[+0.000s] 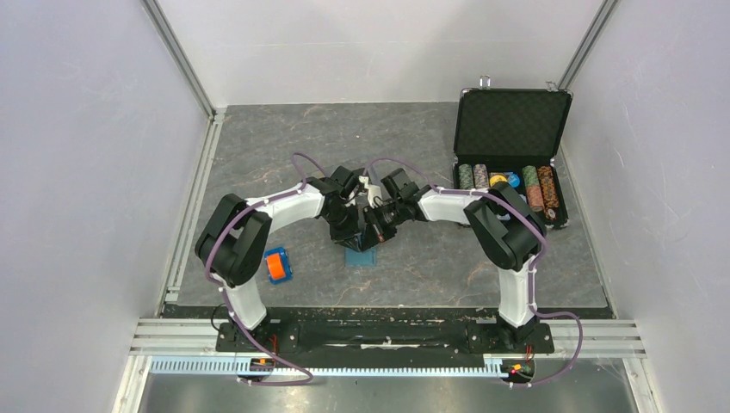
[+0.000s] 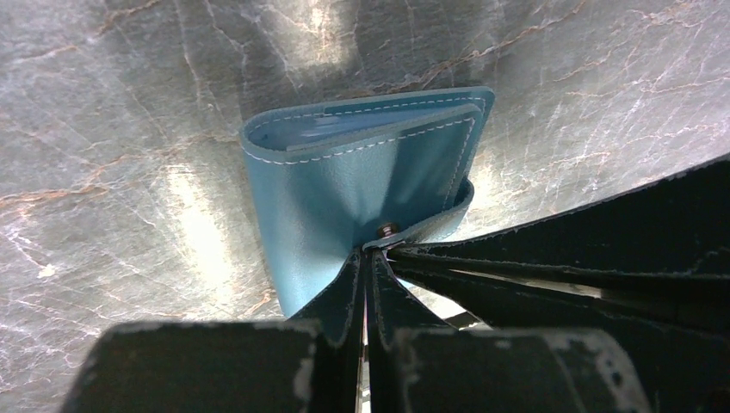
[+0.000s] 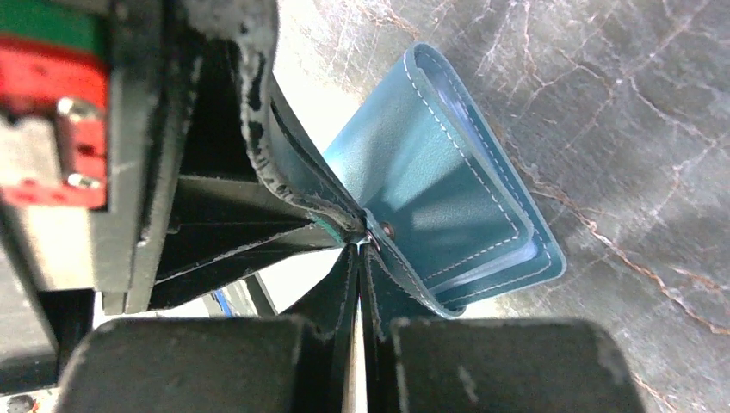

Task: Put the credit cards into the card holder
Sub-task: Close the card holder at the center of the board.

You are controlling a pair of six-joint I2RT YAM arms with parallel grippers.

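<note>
- Two arms start at the near edge of the bench point(image 1: 284, 146) and bend in toward the middle.
- One chunky orange-and-blue block point(image 1: 277, 265) lies on the bench, just beside the left arm's elbow. It is well apart from the pincers.
- One card holder point(image 2: 344, 189) sits in the middle of the bench, right where the two arms meet. It is teal blue and folded over, with white stitching along its edges.
- From above, only its near edge peeks out from under the pincers. I cannot tell if it rests on the bench or hangs just over it.
- It has one small metal snap point(image 3: 386, 230) toward its far side.
- The left pincer point(image 2: 366, 256) is pressed together, pinching the card holder on that side.
- The right pincer point(image 3: 357, 249) is pressed together too, pinching the card holder's tab right by the snap. So two pincers hold one card holder, tip to tip.
- Between its leaves there is a lighter blue layer, too blurred to tell what it is.
- Far off on the right stands one big black case point(image 1: 512, 120), lid open, with a row of chip stacks point(image 1: 508, 182) inside, too small to count.
</note>
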